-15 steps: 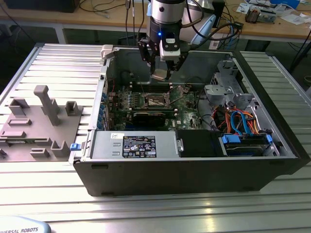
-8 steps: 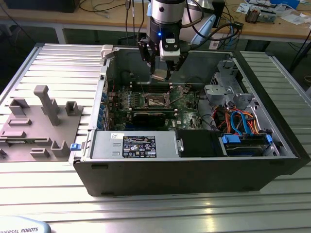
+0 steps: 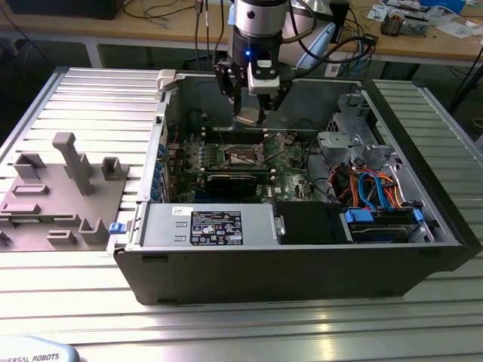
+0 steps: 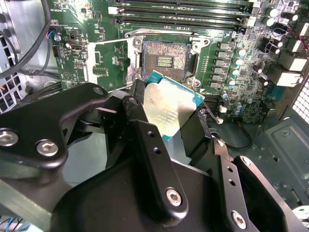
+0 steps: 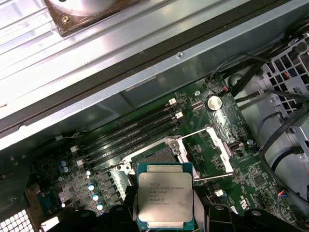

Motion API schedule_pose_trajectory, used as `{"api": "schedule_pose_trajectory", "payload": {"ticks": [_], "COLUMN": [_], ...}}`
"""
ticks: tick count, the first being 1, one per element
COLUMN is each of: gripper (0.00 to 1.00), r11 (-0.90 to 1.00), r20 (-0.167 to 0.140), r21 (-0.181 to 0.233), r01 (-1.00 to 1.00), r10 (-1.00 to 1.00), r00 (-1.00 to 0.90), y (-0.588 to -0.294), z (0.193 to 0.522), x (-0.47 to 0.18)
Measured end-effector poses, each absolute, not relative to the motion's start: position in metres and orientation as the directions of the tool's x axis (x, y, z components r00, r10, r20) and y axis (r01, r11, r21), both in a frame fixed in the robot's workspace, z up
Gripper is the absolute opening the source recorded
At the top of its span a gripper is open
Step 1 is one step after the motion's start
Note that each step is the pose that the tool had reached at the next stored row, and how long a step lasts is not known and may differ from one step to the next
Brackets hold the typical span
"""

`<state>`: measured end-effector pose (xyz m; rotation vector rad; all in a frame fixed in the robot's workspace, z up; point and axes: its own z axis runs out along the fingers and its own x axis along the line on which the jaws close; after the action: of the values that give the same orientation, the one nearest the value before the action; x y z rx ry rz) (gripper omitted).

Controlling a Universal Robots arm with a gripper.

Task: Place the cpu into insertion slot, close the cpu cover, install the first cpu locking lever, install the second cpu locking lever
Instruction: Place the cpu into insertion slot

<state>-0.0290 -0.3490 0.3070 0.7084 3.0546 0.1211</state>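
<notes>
Above the motherboard (image 3: 290, 170), inside the open case (image 3: 302, 264), the gripper (image 3: 253, 113) hangs with its black fingers (image 4: 145, 140) clamped on the cpu (image 4: 170, 108) by two opposite edges. The cpu is held in the air with its silver top facing both wrist cameras and a thin green rim showing around it. In the second wrist view it sits tilted between the fingers.

It is near the slot (image 4: 164, 60) but not seated in it, and the slot's contacts lie bare. In the first wrist view the cpu (image 5: 165, 198) overlaps just one edge of the slot (image 5: 154, 157).

The cover (image 4: 108, 63) is swung open to one side of the slot, with green board showing through its square window. In the first wrist view thin wire levers (image 5: 195, 132) run beside the cover (image 5: 215, 145).

Long black memory slots (image 4: 183, 14) run in parallel along another side of the slot.

The case stands on a slatted metal table (image 3: 75, 98). A grey fixture (image 3: 60, 188) lies on the table at the exterior view's left. Blue and orange cables (image 3: 370, 188) curl in the case toward the exterior view's right.
</notes>
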Motion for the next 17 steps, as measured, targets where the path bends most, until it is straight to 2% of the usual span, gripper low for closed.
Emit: {"api": "schedule_pose_trajectory", "payload": {"ticks": [17], "gripper": [0.54], "r11": [0.891], "r20": [0.014], "r21": [0.076], "r01": [0.448], "r10": [0.448], "r00": [-0.894], "y": [-0.3490], "z": [0.3065], "x": [-0.0290]}}
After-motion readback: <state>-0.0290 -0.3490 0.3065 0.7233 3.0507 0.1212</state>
